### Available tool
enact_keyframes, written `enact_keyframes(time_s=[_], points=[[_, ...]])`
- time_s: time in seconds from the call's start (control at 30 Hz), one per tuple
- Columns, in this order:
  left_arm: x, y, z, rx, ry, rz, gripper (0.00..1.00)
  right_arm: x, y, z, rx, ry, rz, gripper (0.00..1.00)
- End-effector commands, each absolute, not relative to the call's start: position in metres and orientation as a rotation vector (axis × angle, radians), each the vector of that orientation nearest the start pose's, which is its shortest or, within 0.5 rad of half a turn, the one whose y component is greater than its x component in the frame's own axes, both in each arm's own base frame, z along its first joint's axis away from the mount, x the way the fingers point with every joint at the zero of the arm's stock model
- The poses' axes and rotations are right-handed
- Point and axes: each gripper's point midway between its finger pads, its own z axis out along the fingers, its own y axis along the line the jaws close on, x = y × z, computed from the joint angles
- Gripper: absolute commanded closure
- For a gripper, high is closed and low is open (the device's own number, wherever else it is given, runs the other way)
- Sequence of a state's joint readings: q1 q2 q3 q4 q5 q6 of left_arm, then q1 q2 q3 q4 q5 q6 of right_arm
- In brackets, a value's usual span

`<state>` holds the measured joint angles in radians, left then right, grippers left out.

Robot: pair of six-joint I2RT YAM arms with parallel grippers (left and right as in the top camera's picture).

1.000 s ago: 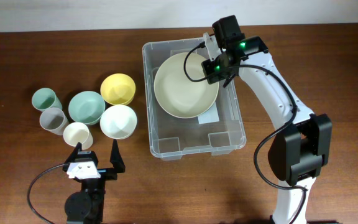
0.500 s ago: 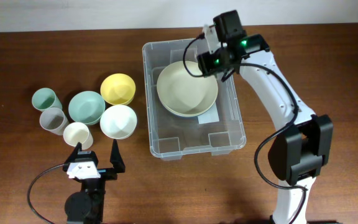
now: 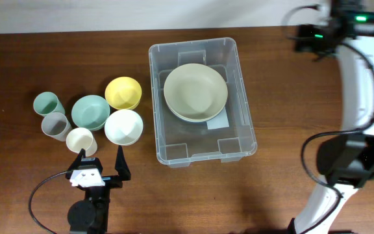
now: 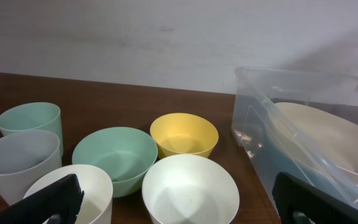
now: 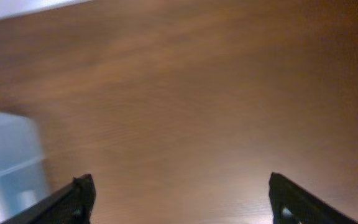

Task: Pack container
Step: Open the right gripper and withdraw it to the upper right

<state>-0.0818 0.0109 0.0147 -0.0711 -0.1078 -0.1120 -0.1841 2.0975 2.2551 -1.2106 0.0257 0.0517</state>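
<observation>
Whereas a second ago the right gripper (image 3: 302, 38) stood at the cream bowl (image 3: 195, 91), the overhead view now shows that bowl lying free in the container (image 3: 203, 148), well to the left of those withdrawn jaws. One item is judged packed, and the packing only begun. The left gripper (image 3: 100, 158) stands wide and empty.

Left wrist view: jaws spread wide, holding nothing. A white bowl (image 4: 190, 190) sits just ahead between them, with the container ahead to their right.

Right wrist view: jaws wide apart, with only bare table (image 5: 185, 112) between them. The container shows blurred at far left.
</observation>
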Motion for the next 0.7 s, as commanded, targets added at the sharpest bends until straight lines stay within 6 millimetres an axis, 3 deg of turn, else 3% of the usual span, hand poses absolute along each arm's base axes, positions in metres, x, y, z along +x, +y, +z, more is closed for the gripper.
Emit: enact_keyframes(time_s=[0.0, 0.23, 0.67], points=[[0.246, -0.002, 0.159, -0.092, 1.636, -0.05, 0.0, 0.479, -0.145, 0.234, 0.466, 2.589, -0.114, 0.01], [0.246, -0.002, 0.159, -0.092, 1.636, -0.05, 0.0, 0.46, -0.181, 0.231, 0.579, 2.594, -0.108, 0.01], [0.246, -0.002, 0.159, -0.092, 1.636, -0.05, 0.0, 0.459, -0.183, 0.231, 0.584, 2.593, -0.109, 0.01]])
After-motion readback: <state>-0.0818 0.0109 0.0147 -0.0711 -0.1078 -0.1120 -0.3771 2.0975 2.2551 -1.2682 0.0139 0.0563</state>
